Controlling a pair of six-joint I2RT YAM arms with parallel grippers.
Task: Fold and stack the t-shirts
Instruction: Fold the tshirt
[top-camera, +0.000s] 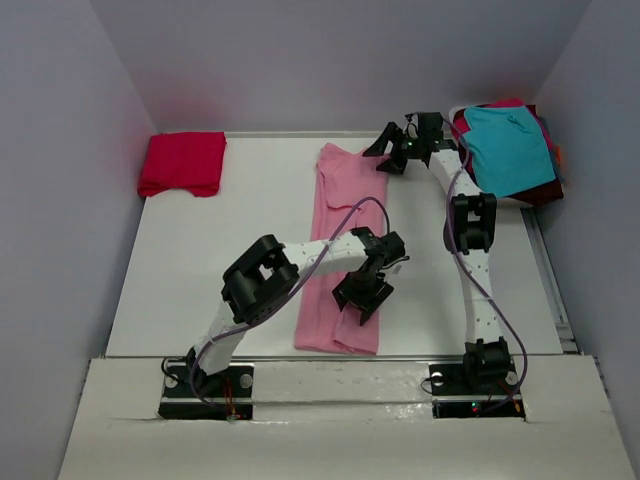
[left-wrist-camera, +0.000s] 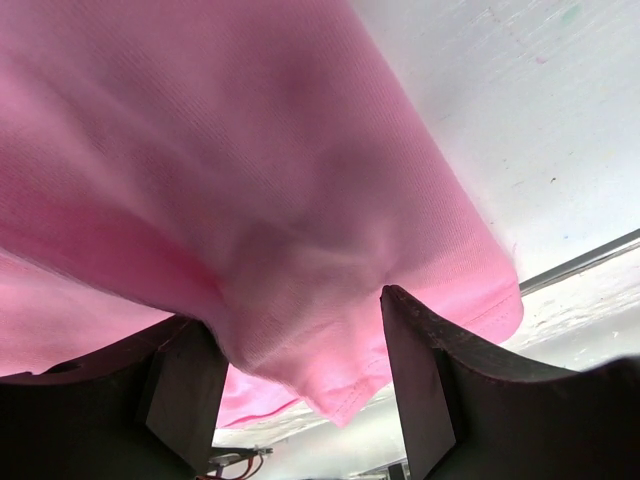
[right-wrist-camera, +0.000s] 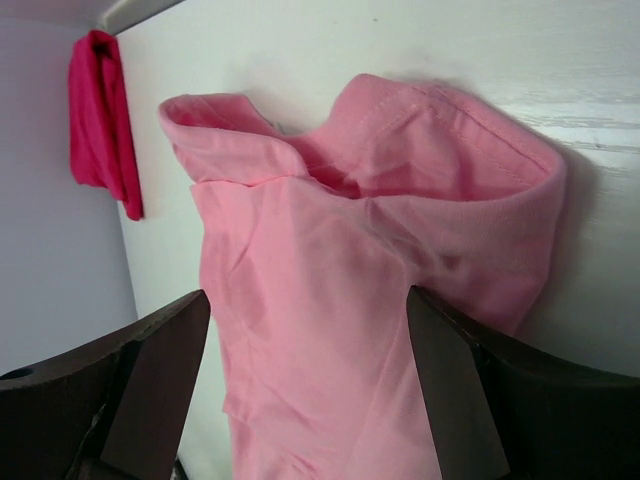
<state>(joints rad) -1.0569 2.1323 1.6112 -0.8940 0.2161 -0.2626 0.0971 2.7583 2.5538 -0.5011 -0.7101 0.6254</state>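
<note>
Light pink cotton short-sleeved t-shirt (top-camera: 345, 195) lies on the white table (top-camera: 200, 270), folded lengthwise into a long narrow strip. It runs from the collar at the far end to the hem at the near edge, roughly mid-table.

Left wrist view: pink cloth (left-wrist-camera: 250, 200) fills most of the frame, and a fold of it bulges down between the two dark fingers (left-wrist-camera: 185, 380). Left gripper (top-camera: 360, 300) is over the near part of the strip, jaws partly open – cloth sits between them but is not pinched.

Right wrist view: collar end of the pink shirt (right-wrist-camera: 330, 330) is rumpled, with the neckline seam turned up and flat table beyond it. Right gripper (top-camera: 383, 155) is just beside the far right corner of the strip, at the collar end. Its jaws stand wide apart and hold nothing.

Folded crimson red t-shirt (top-camera: 183, 163) sits in the far left corner, well apart from the pink one; it also shows at the left edge of the right wrist view (right-wrist-camera: 100, 110).

Far right corner holds a loose pile – teal t-shirt (top-camera: 508, 148) on top, maroon t-shirt (top-camera: 543, 192) showing under it.
</note>
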